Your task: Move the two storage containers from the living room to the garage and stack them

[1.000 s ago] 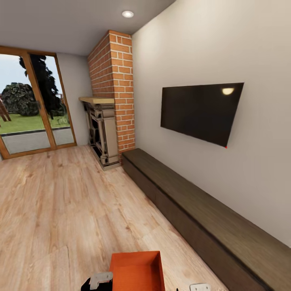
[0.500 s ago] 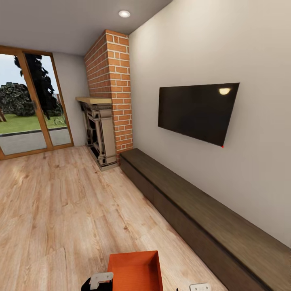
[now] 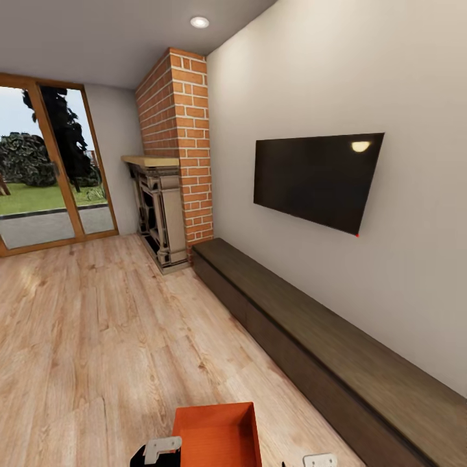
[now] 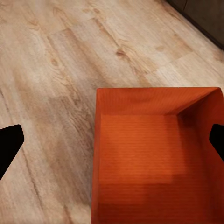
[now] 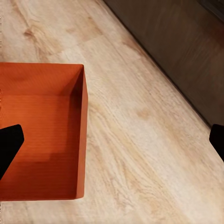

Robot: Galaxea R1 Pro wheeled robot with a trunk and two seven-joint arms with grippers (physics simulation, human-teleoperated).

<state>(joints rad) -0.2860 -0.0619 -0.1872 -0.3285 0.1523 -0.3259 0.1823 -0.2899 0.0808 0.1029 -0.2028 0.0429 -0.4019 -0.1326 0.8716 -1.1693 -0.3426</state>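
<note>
One orange-red storage container [image 3: 219,434] sits open-topped on the light wood planks of the living room, at the near edge of the head view between my two arms. Its inside looks bare. My left gripper [image 4: 112,144] hangs open above it: one dark fingertip [image 4: 9,145] is over the planks and the other [image 4: 217,141] is over the container's [image 4: 149,158] right wall. My right gripper [image 5: 112,142] is open too, above the planks beside the container [image 5: 42,130], with one fingertip [image 5: 9,143] over the box. Neither gripper holds anything.
A long dark low cabinet [image 3: 311,344] runs along the right wall under a black TV [image 3: 314,178]. The red brick fireplace [image 3: 175,162] stands at the far end, with glass doors [image 3: 45,175] at the left. Wood plank floor [image 3: 97,337] stretches ahead.
One second ago the head camera shifted a little, sliding the whole room across the picture. Since half a second ago nothing has visibly moved, and the container keeps its place between my arms.
</note>
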